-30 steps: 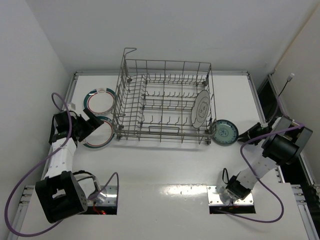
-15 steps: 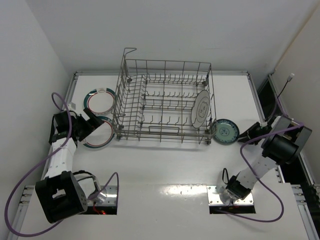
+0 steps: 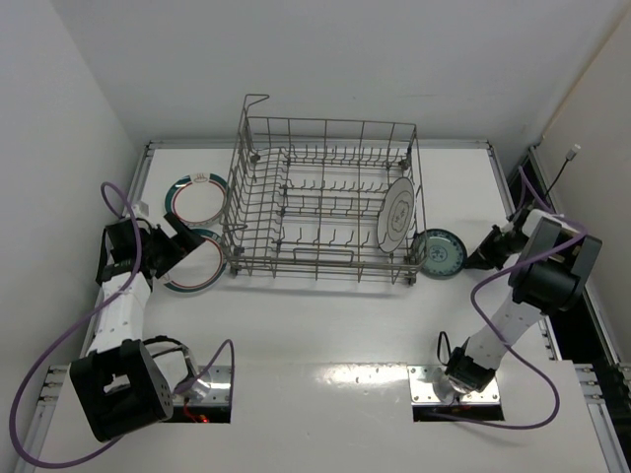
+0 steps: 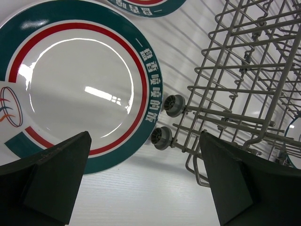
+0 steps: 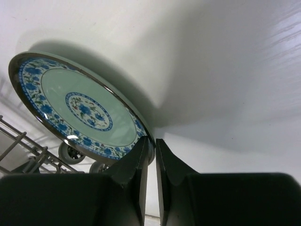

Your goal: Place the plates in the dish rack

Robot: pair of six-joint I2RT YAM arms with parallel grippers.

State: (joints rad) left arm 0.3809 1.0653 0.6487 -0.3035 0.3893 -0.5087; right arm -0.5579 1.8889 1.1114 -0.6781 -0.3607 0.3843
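Observation:
The grey wire dish rack (image 3: pixel 325 202) stands mid-table; a white plate with a thin dark rim (image 3: pixel 397 214) stands upright in its right end. Two white plates with green-and-red rings lie flat left of the rack, one far (image 3: pixel 197 197) and one near (image 3: pixel 197 266). My left gripper (image 3: pixel 180 243) is open and empty above the near plate (image 4: pixel 70 80), beside the rack's corner (image 4: pixel 244 70). My right gripper (image 3: pixel 475 258) is shut on the rim of the small teal patterned plate (image 5: pixel 80 110), holding it tilted just right of the rack (image 3: pixel 439 254).
The rack's small grey wheels (image 4: pixel 175 105) sit close to the near ringed plate's rim. The table's raised edge runs along the left (image 3: pixel 143 177) and right (image 3: pixel 503 177). White walls close in at the back and on both sides.
My right gripper has turned a little, with the teal plate still in about the same place beside the rack. The left arm has not moved.

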